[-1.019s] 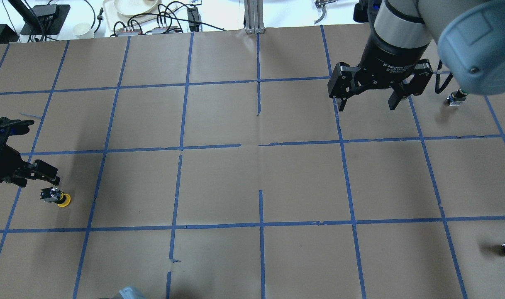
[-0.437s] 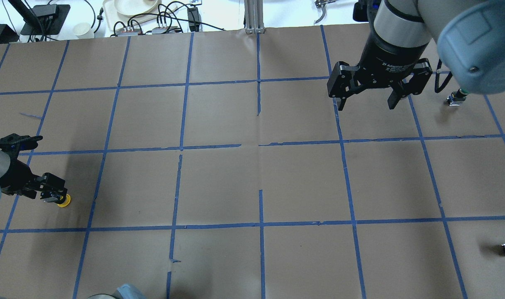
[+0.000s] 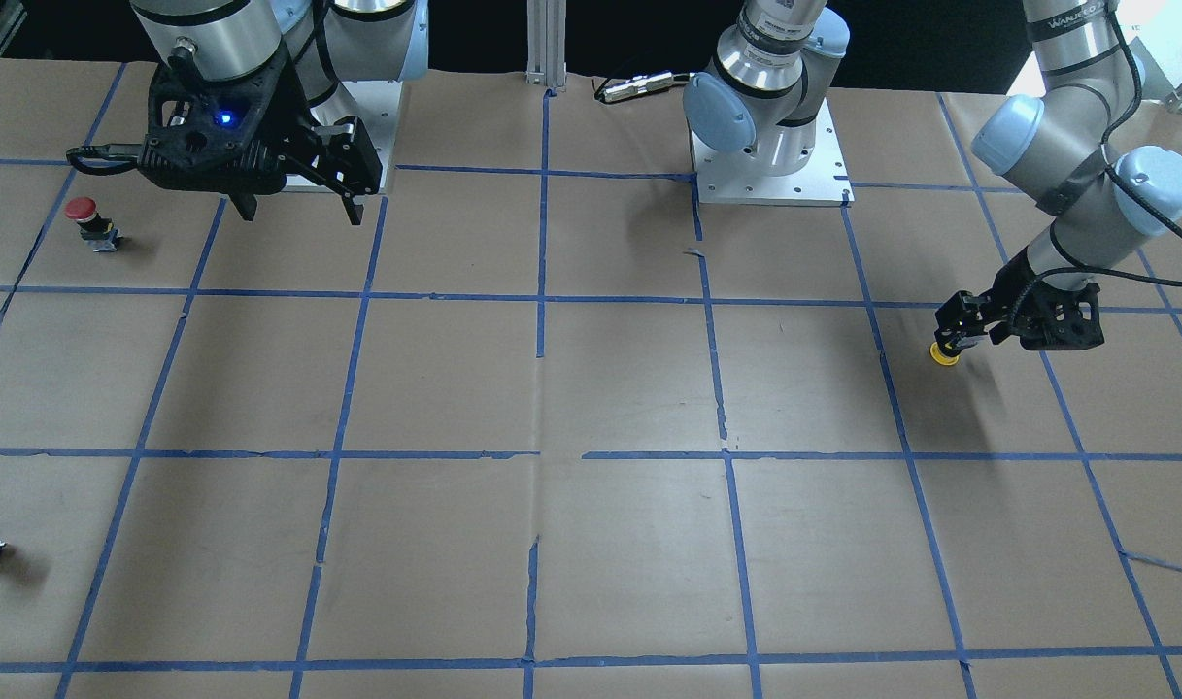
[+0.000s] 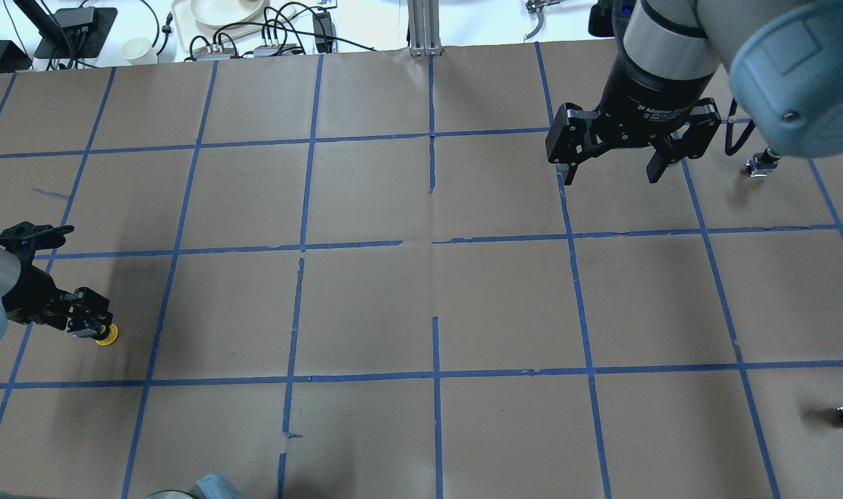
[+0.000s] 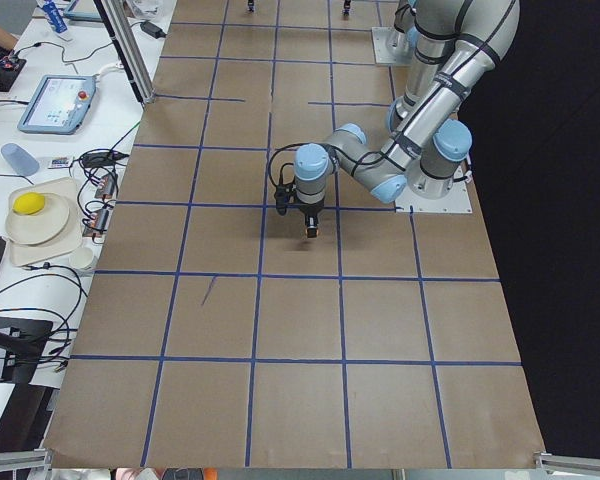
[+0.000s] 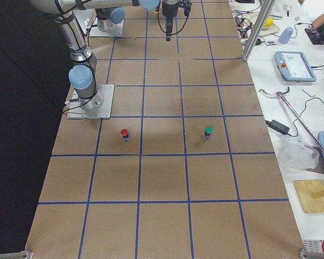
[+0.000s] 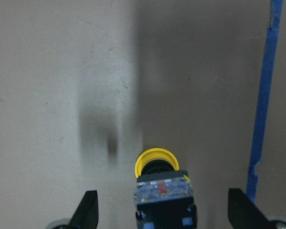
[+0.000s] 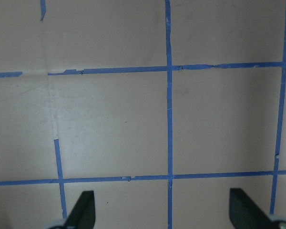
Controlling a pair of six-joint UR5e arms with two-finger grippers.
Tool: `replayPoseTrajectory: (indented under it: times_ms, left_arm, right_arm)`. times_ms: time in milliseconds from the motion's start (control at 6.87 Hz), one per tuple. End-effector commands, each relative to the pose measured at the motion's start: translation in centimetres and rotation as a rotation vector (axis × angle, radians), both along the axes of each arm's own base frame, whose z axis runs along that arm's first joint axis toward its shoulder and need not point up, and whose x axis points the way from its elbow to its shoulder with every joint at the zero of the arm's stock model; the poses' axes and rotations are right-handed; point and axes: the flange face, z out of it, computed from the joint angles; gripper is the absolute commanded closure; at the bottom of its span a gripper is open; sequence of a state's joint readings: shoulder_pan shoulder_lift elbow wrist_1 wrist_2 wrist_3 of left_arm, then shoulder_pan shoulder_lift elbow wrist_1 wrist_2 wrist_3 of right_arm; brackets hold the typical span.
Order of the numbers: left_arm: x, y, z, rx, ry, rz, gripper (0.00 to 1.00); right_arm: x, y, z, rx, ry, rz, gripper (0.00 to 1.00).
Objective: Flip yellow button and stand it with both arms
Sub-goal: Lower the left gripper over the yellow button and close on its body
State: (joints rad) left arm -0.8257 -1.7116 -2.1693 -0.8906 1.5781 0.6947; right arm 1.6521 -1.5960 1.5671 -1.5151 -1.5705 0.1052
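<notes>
Brown gridded paper covered the surface (image 4: 366, 305). Near its left edge the yellow button (image 7: 160, 183) lay on its side, its long axis running straight out from the left claw (image 4: 89, 326), with the cap at the far end and the block base between the fingers (image 7: 88, 212). Those fingers stood wide on either side and touched nothing, so closing would likely pinch the base across its width. Well apart, the right claw (image 4: 609, 173) hung spread and empty, by far the farther of the two.

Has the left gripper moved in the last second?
Yes. The left gripper shifted toward the overhead view's bottom, away from the blue tape line, and straddles the yellow button.
</notes>
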Motion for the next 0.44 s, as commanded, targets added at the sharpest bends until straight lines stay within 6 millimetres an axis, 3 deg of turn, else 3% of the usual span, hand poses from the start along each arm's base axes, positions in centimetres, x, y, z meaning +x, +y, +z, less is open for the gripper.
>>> replayPoseTrajectory:
  times_ms: [0, 146, 291]
  left_arm:
    - [0.07, -0.05, 0.33, 0.001, -0.007, -0.003, 0.43]
    - [0.05, -0.03, 0.45, 0.0, -0.008, -0.009, 0.61]
    - [-0.12, -0.19, 0.76, -0.006, -0.01, -0.014, 0.72]
  right_arm:
    - [0.0, -0.02, -0.06, 0.001, 0.0, -0.001, 0.0]
    - [0.02, -0.02, -0.06, 0.001, -0.001, -0.001, 0.0]
    - [0.02, -0.03, 0.02, -0.001, -0.001, 0.001, 0.0]
